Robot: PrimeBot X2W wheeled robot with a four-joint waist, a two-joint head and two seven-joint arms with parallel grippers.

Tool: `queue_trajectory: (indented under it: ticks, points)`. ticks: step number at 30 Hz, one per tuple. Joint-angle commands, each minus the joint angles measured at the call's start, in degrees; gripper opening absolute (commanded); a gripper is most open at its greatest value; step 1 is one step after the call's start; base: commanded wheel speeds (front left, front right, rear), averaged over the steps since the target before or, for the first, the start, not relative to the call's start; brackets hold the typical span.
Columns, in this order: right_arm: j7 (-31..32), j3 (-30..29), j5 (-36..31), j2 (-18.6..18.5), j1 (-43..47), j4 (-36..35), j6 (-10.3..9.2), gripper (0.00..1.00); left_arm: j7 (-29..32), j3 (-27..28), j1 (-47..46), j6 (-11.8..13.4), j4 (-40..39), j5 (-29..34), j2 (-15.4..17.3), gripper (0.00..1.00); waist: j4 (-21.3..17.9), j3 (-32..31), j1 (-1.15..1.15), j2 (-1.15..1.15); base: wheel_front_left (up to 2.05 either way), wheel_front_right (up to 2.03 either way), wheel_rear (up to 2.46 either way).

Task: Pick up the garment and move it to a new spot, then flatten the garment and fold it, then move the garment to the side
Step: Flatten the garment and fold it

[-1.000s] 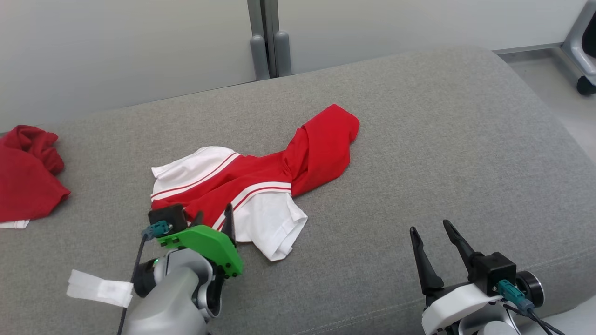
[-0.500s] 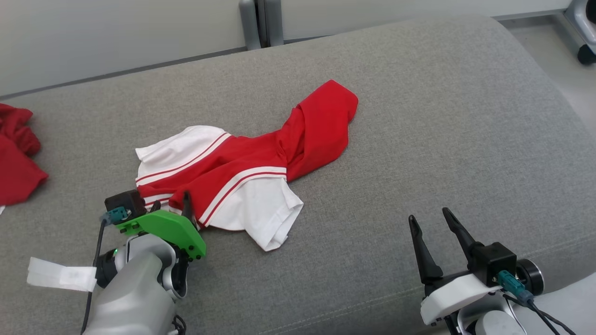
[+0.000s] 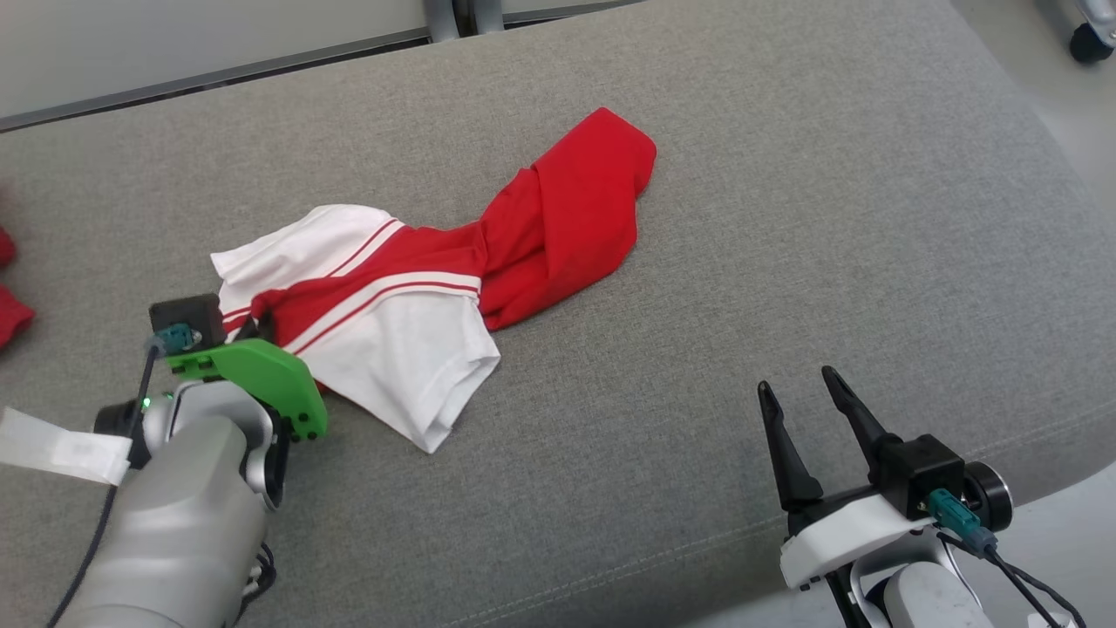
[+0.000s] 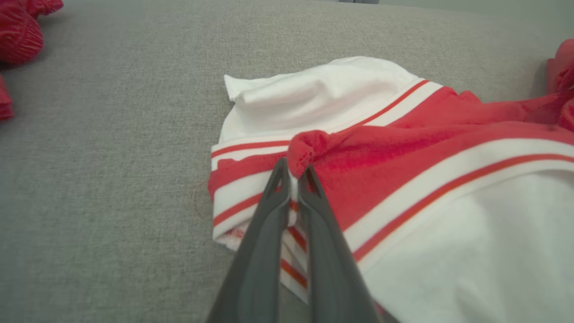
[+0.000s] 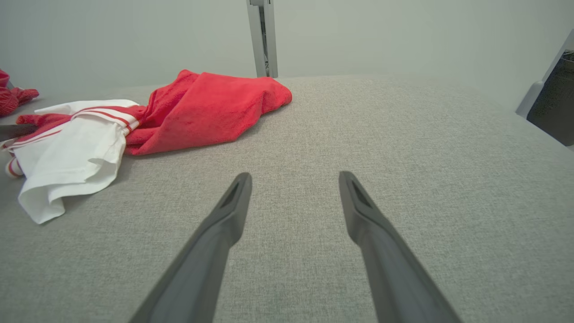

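Pinching now: left gripper [image 4: 293, 172], wide open a second ago, is clamped on a red fold of the garment [image 3: 392, 296]; garment lies crumpled on the grey cushion [image 3: 785, 218]; right gripper [image 3: 795, 381] spread wide, empty, well apart; lift looks ready.

No text, brand, number or sign can be read in any view. A white tag [image 3: 61, 447] is seen fixed on a dark cable [image 3: 142, 388], but no writing can be made out on it. The garment [image 3: 392, 301] is marked with plain stripes, without lettering.
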Motion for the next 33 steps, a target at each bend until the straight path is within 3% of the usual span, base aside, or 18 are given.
queue_trajectory:
  ticks: [1, 9, 13, 14, 15, 16, 17, 24, 33]
  points:
    - [-0.16, 0.36, 0.20, -0.09, -1.00, -0.32, -0.02, 1.00, -0.43, -0.04, -2.06, 0.70, 0.29, 0.62, 1.22, 0.00, -0.95, 1.09, 0.00, 0.00, 0.00, 0.00, 0.00]
    - [-0.16, 1.17, 0.39, -0.09, -3.13, -0.05, -0.02, 1.00, -0.14, -3.68, -9.84, 2.16, 1.75, 6.03, 4.86, 0.00, -4.65, 4.11, 0.00, 0.00, 0.00, 0.00, 0.00]
    - [-0.16, 1.02, 0.43, -0.08, -3.58, -0.25, -0.02, 1.00, 1.51, -5.81, -11.74, 2.70, 2.81, 7.96, 4.92, 0.00, -6.02, 5.19, 0.00, 0.00, 0.00, 0.00, 0.00]
    - [-0.16, 0.90, 0.41, -0.07, -3.68, -0.30, -0.02, 1.00, 1.70, -5.94, -11.92, 2.86, 2.94, 8.09, 4.63, 0.12, -6.11, 5.29, 0.00, 0.00, 0.00, 0.00, 0.00]
    - [-0.16, 0.79, 0.43, -0.06, -3.73, -0.36, -0.02, 1.00, 1.61, -6.03, -12.01, 2.91, 3.04, 8.15, 4.45, 0.45, -6.13, 5.35, 0.00, 0.00, 0.00, 0.00, 0.00]
    - [-0.16, 0.57, 0.44, -0.07, -3.69, -0.37, -0.02, 1.00, 1.37, -5.79, -11.86, 2.76, 3.11, 7.76, 4.18, 0.88, -6.01, 5.34, 0.00, 0.00, 0.00, 0.00, 0.00]
    - [-0.16, 0.39, 0.37, -0.07, -3.62, -0.37, -0.02, 1.00, 1.21, -5.61, -11.57, 2.53, 3.22, 7.42, 3.94, 1.00, -5.78, 5.24, 0.00, 0.00, 0.00, 0.00, 0.00]
    - [-0.16, -1.39, -0.98, -0.53, -4.21, 0.83, -0.02, 1.00, -0.19, -5.15, -10.51, 0.96, 2.43, 6.76, 2.27, 1.00, -1.59, 2.94, 0.00, 0.00, 0.00, 0.00, 0.00]
    - [6.66, -4.18, 1.58, -6.34, -12.01, 5.40, -0.02, 1.00, -1.04, -2.81, -5.45, -3.33, -4.55, 4.65, -1.33, 1.00, 8.61, -2.31, 0.00, 0.00, 0.00, 0.00, 0.00]
